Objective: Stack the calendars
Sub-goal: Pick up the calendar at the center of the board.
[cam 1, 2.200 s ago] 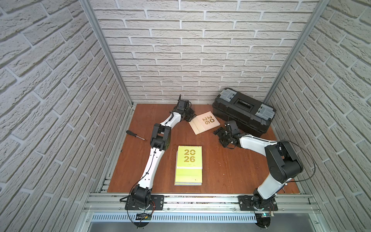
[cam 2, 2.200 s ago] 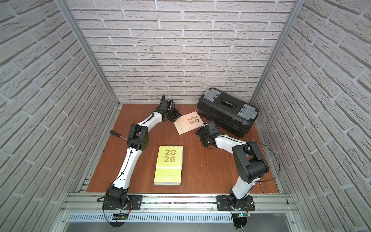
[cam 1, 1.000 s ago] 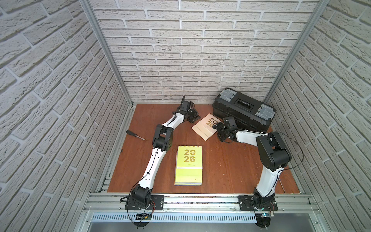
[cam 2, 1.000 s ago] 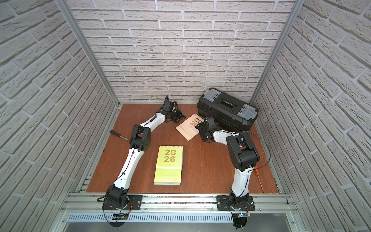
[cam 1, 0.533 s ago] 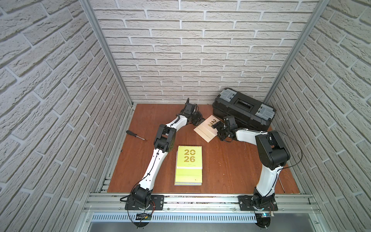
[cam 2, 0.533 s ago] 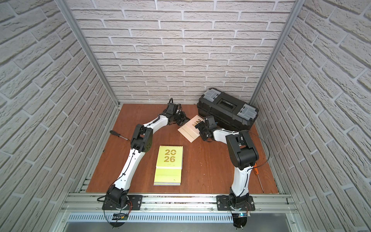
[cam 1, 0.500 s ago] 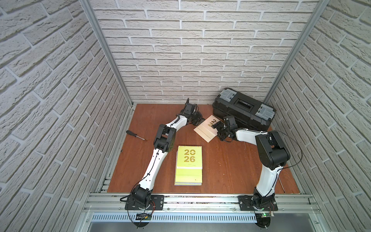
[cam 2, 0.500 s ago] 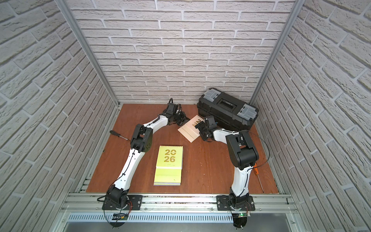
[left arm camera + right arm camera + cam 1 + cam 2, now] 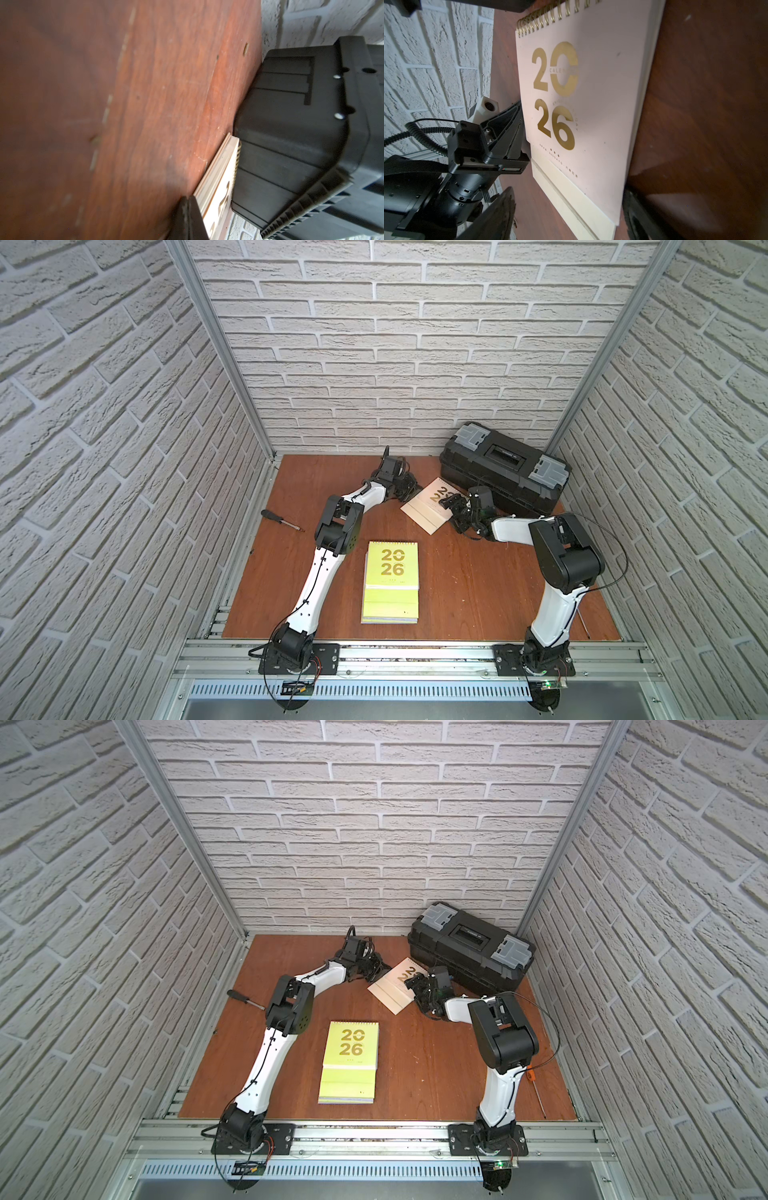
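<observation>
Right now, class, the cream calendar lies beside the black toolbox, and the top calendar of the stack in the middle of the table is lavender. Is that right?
Not quite. The top calendar of the stack is lime green, not lavender; both top views show it. The cream calendar does lie beside the black toolbox.

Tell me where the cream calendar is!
In both top views the cream calendar lies flat at the back, right by the black toolbox, between the left gripper and the right gripper.

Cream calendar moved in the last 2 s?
Yes. The cream calendar slid and turned toward the black toolbox; its spiral edge now lies beside the toolbox's base.
</observation>
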